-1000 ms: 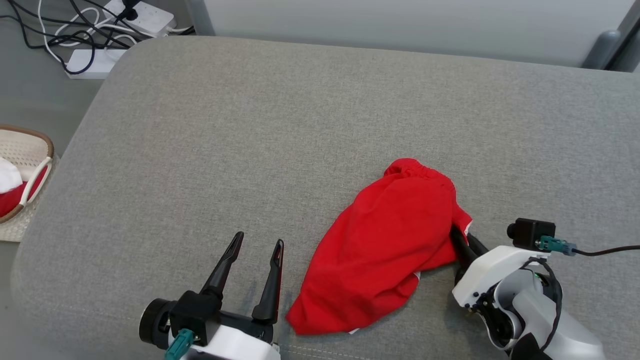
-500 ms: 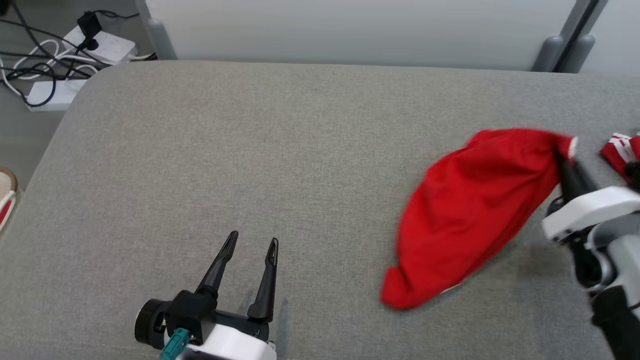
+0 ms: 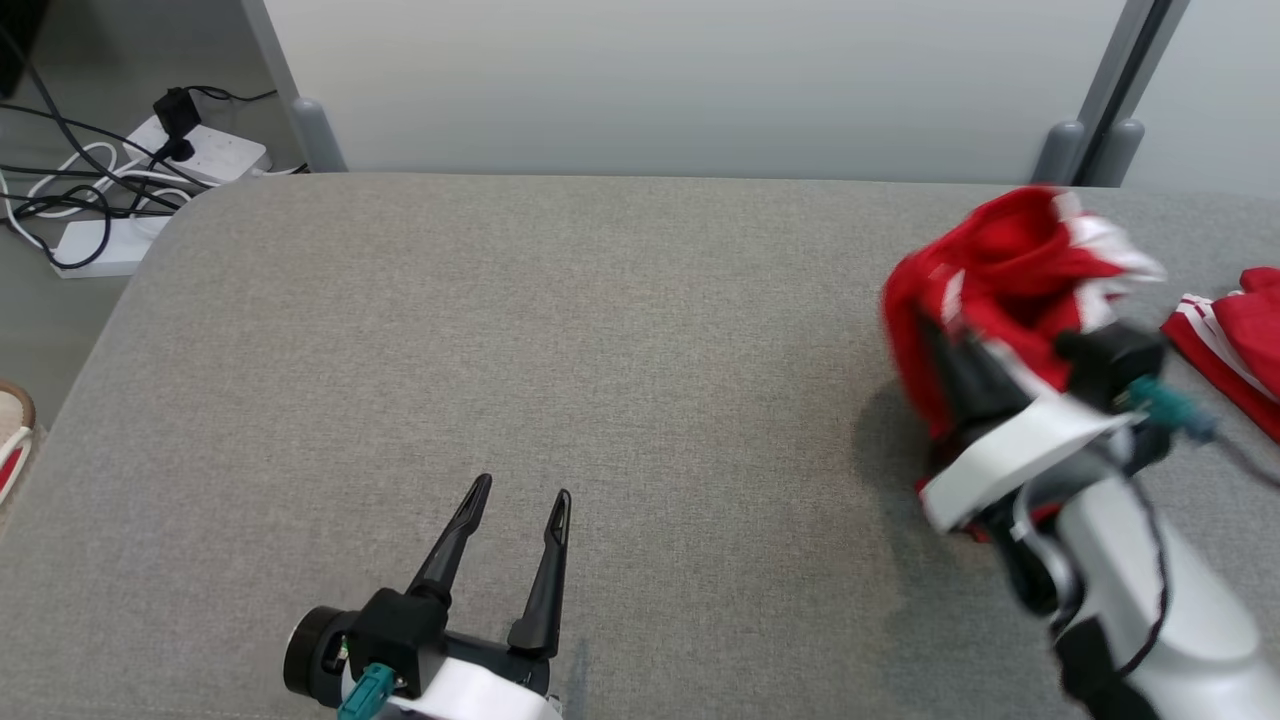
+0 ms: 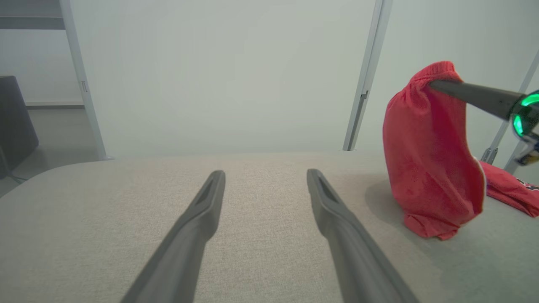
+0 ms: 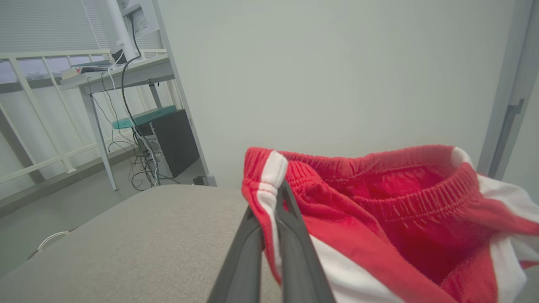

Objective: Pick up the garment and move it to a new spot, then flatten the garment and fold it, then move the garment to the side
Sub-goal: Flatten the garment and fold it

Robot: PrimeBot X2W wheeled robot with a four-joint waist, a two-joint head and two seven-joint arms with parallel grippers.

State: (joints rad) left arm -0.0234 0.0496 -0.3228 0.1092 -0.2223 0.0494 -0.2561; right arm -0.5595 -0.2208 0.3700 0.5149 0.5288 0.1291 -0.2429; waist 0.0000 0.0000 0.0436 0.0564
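Garment (image 5: 379,202) hangs by its striped waistband from my right gripper (image 5: 278,198), clamped tight so most of the cloth lifts for carrying; its hem touches the grey cushion (image 3: 600,350) at my right; my left gripper (image 3: 523,488) hovers spread wide, empty, ready for flattening.

Red garment, white stripes, grey cushion.
The garment (image 3: 1000,265) is bright red with white side stripes; a second cloth (image 3: 1240,330) is red, white-striped; the cushion (image 3: 600,330) is plain grey weave; the left pincer (image 3: 522,490) is black.
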